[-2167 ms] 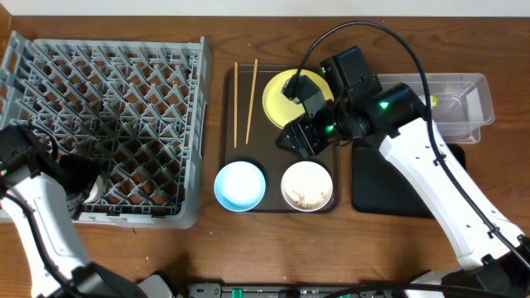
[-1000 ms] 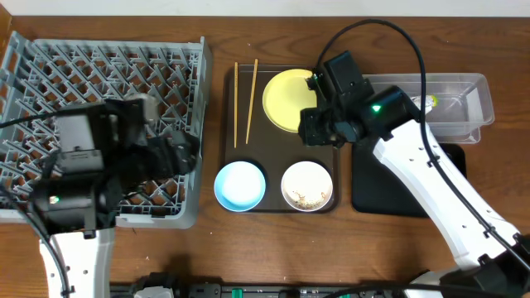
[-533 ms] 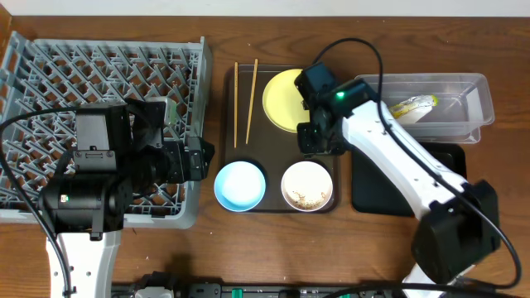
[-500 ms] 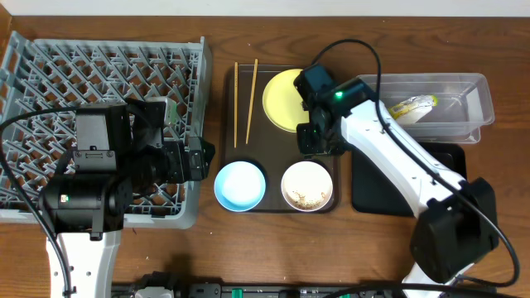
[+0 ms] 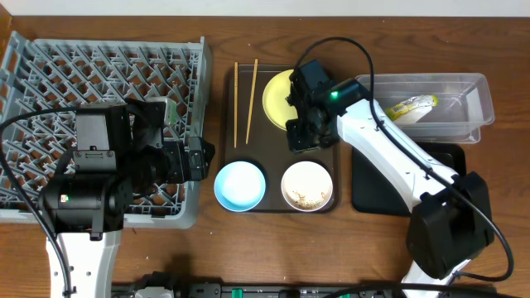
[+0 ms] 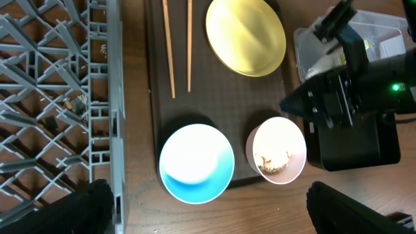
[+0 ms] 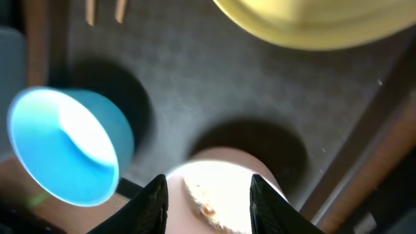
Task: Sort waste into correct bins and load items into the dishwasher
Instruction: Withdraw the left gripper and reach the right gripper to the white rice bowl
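Observation:
On the dark-brown serving tray (image 5: 248,83) lie two chopsticks (image 5: 245,101), a yellow plate (image 5: 276,101), a light-blue bowl (image 5: 240,185) and a white bowl (image 5: 307,185) holding pale crumbs. My right gripper (image 5: 299,137) is open and empty, between the plate and the white bowl. In the right wrist view its fingers (image 7: 209,203) frame the white bowl (image 7: 224,188). My left gripper (image 5: 197,159) is wide open and empty at the dish rack's (image 5: 99,74) right edge. The wrapper (image 5: 411,108) lies in the clear tub (image 5: 464,87). Napkin and cup are out of view.
The shallow black tray (image 5: 397,186) sits in front of the clear tub, right of the serving tray. The left wrist view shows the blue bowl (image 6: 197,162), white bowl (image 6: 279,150), plate (image 6: 246,36), chopsticks (image 6: 168,49) and rack wall (image 6: 116,97).
My left arm swung from the front left to the rack's right edge. My right gripper moved from the plate's right rim down toward the white bowl. The wrapper now shows in the tub.

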{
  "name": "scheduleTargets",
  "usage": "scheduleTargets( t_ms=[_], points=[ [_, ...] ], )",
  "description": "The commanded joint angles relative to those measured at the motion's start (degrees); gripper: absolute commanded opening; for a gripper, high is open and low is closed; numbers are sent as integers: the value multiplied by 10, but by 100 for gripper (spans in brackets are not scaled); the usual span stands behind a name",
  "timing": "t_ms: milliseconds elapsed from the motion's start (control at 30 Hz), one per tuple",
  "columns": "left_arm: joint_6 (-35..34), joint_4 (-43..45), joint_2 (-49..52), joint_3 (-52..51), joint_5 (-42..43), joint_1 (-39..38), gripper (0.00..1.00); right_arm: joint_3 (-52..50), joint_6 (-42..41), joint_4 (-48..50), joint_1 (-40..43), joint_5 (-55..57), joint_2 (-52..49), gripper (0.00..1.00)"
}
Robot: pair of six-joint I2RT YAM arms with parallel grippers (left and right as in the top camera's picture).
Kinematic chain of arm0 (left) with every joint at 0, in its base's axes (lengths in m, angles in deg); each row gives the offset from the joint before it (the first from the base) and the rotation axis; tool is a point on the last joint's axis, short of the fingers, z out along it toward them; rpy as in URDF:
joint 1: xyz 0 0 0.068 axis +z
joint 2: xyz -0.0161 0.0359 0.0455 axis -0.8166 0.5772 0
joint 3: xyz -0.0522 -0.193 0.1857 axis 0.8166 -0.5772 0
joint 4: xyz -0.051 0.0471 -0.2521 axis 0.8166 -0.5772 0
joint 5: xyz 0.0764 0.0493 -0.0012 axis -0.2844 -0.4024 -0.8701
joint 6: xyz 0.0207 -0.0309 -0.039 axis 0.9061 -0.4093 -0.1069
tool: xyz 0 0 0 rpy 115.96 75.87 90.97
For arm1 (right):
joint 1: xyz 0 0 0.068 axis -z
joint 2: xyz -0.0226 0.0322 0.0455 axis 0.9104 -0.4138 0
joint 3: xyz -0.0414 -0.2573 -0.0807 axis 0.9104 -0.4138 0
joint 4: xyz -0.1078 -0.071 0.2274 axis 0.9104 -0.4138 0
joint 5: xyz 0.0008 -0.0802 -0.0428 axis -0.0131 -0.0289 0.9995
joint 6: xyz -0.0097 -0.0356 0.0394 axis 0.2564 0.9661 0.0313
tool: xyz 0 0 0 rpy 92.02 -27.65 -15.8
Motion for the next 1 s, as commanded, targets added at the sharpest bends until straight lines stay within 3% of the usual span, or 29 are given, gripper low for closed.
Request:
scheduleTargets(
  t_ms=[0,233,667,967],
  points=[
    [8,-3,0,8,-6,-2,98,-2,48,-36,-2,10,-6,40],
    [8,-3,0,8,-6,-2,98,-30,31,-63,-6,72,-6,43],
    [8,-3,0,8,-6,-2,98,-110,28,4,22,6,-2,35],
    [8,-3,0,8,-6,-2,98,-95,14,12,-10,88,60,41]
  ],
)
